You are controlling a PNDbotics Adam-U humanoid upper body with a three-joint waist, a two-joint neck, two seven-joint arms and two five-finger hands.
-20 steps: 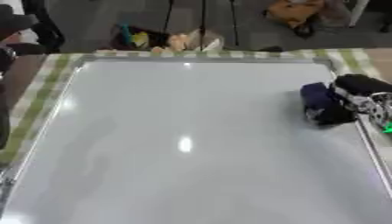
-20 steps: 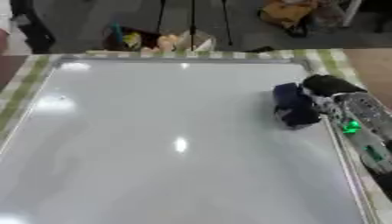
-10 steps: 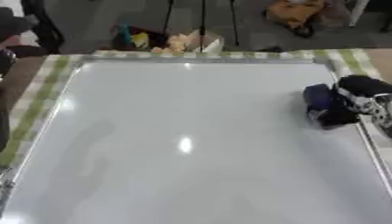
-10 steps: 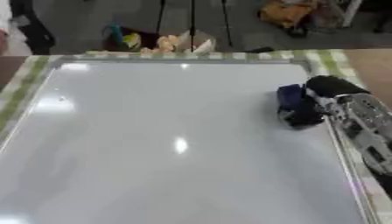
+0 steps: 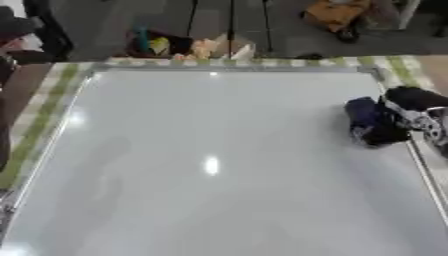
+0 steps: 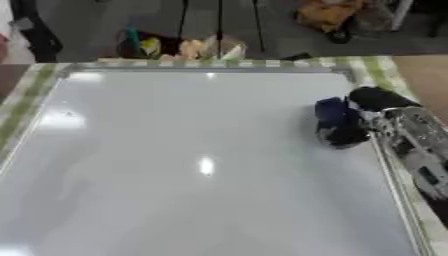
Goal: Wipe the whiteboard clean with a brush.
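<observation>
Whiteboard (image 5: pixel 210 165), right hand (image 6: pixel 372 107) curled round dark-blue brush (image 6: pixel 334 120)

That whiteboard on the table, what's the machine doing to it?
The robot is holding a brush still on the whiteboard. Its right hand holds the dark blue brush against the board near the right edge. The board looks nearly clean, with only light glare and faint smudges showing. The left hand is partly in view at the far left.
</observation>
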